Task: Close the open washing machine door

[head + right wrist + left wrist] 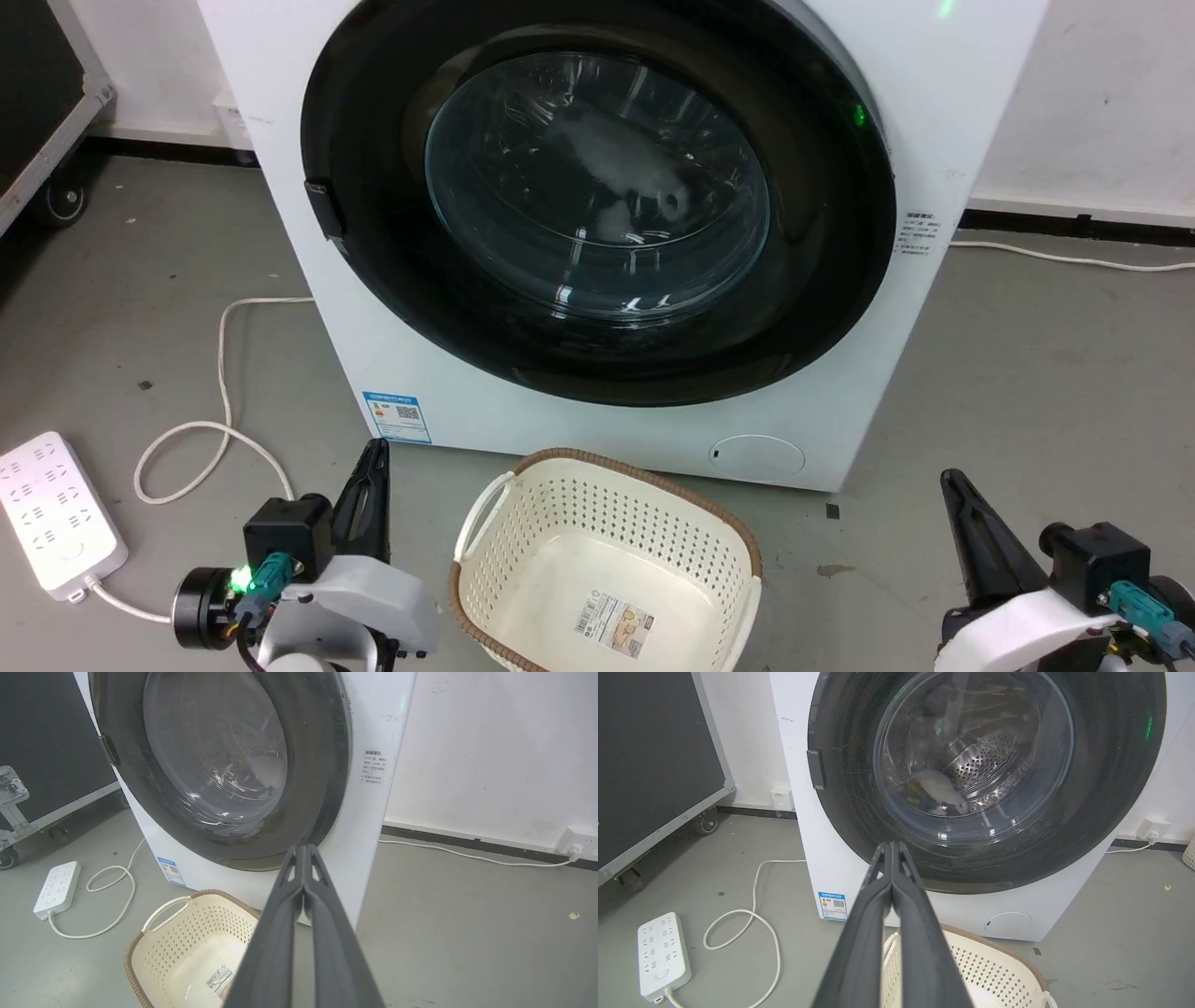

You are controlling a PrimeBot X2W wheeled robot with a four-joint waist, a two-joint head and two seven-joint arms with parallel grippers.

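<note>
Washing machine door is sitting ahead of and above both my grippers, lying flat against the front of the white machine as far as I am seeing. It is round, as wide as it is tall, and its glossy black face with the bulging glass window is pointing straight out towards me. A small dark handle is showing on the rim on my left gripper's side.

My left gripper is hanging low before the machine's lower left corner, its jaws pressed together and holding nothing; in its own wrist view the fingertips are aiming at the bottom of the black rim, apart from it. My right gripper is hanging beyond the machine's lower right corner, jaws likewise pressed together and empty.

Between the two grippers a cream perforated basket is standing on the floor, just before the machine. Out past my left gripper a white power strip is lying with its looping cable.
</note>
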